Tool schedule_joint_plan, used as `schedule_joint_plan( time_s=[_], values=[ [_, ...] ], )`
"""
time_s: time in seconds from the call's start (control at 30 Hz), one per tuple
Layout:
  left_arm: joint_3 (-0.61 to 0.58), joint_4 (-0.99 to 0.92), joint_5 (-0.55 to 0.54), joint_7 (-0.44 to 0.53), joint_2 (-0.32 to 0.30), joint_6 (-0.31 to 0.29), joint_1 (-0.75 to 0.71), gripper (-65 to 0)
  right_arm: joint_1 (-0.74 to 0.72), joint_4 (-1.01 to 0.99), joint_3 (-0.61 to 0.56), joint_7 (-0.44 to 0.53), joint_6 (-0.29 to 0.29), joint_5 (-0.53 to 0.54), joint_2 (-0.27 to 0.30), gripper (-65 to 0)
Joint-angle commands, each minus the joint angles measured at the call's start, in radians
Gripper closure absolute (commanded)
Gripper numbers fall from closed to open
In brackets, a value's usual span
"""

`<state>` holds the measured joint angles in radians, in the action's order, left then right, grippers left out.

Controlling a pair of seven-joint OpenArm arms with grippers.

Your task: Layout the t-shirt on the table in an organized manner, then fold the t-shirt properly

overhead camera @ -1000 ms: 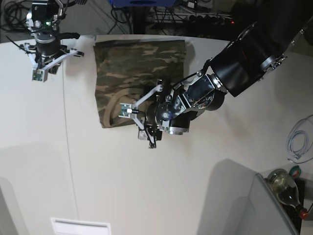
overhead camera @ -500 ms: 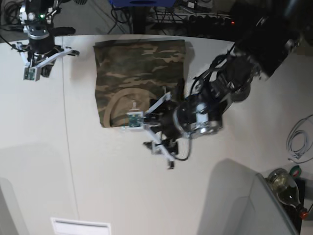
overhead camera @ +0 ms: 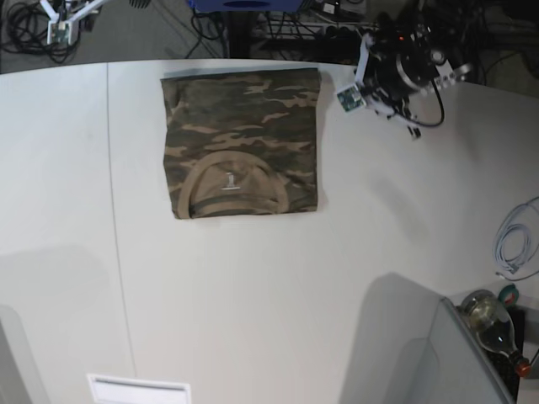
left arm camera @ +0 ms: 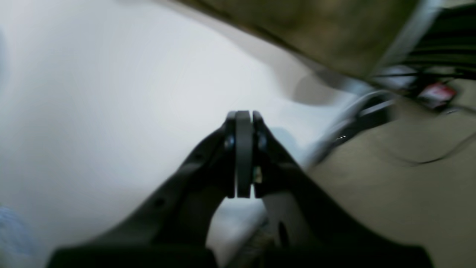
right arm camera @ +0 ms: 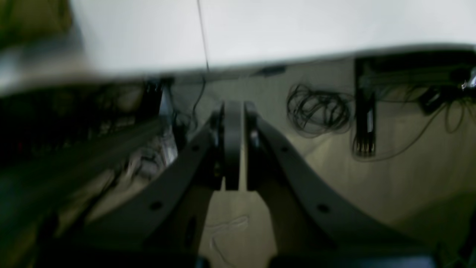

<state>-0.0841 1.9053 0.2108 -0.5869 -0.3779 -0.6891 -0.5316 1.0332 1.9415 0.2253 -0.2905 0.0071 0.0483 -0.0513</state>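
At the near edge of the base view lie a white paper sheet (overhead camera: pixel 139 390), a bottle (overhead camera: pixel 493 322) and a coil of pale cable (overhead camera: pixel 515 242) at the right. The bare white worktop (overhead camera: pixel 253 303) spreads beyond them, crossed by a thin dark seam (overhead camera: pixel 114 210). Farther on, the t-shirt (overhead camera: pixel 242 143) lies flat on the worktop as a folded rectangle, its tan collar toward the near side with the small neck label (overhead camera: pixel 230 180) showing; nothing touches it. Beside its far right corner, apart from the cloth, hangs the left tool (left arm camera: pixel 243 119), clenched on nothing. At the far left corner, past the worktop's edge and over floor cables (right arm camera: pixel 319 109), the right tool (right arm camera: pixel 233 106) is likewise clenched and empty.
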Motion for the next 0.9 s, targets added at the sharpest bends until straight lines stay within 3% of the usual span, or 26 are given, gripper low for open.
schedule_joint_plan(
  time_s=[0.0,0.1,0.17,0.27,0.33,0.47,0.63,0.7,0.73,0.87],
  values=[
    [0.016,0.003,-0.004,0.043,-0.005,-0.009,-0.060,0.0,0.045,0.003,-0.004,0.014,-0.006,0.000,0.005,-1.4],
    [0.043,-0.099,0.003,0.175,-0.008,-0.009,-0.195,0.0,0.069,-0.118,-0.080,0.014,-0.005,0.000,0.037,-1.4],
    [0.047,-0.260,0.002,0.258,-0.003,-0.009,-0.218,0.0,-0.006,-0.299,-0.134,0.015,-0.005,0.000,0.074,-1.4],
    [0.042,-0.539,-0.004,0.405,0.009,-0.004,-0.189,0.0,-0.139,-0.595,-0.178,0.026,-0.005,0.000,0.086,-1.4],
    [0.040,-0.720,0.003,0.500,0.036,0.096,-0.130,0.0,-0.233,-0.779,-0.185,0.073,-0.005,0.000,0.084,-1.4],
    [0.040,-1.090,0.003,0.612,0.093,0.227,0.057,0.0,-0.434,-1.212,-0.186,0.284,-0.005,-0.003,0.106,-1.4],
    [0.040,-1.700,0.003,0.769,0.170,0.260,0.354,0.0,-0.759,-1.832,-0.188,0.636,-0.005,-0.005,0.181,-1.5],
    [0.040,-1.900,0.003,0.853,0.201,0.265,0.446,0.0,-0.822,-1.913,-0.189,0.761,-0.005,-0.005,0.202,-2.0],
    [0.040,-1.905,0.003,0.881,0.218,0.282,0.463,0.0,-0.830,-1.907,-0.189,0.790,-0.005,-0.005,0.206,-2.0],
    [0.047,-1.877,-0.003,0.893,0.254,0.449,0.437,0.0,-0.835,-1.835,-0.189,0.795,-0.005,-0.023,0.206,-2.0]
  ],
)
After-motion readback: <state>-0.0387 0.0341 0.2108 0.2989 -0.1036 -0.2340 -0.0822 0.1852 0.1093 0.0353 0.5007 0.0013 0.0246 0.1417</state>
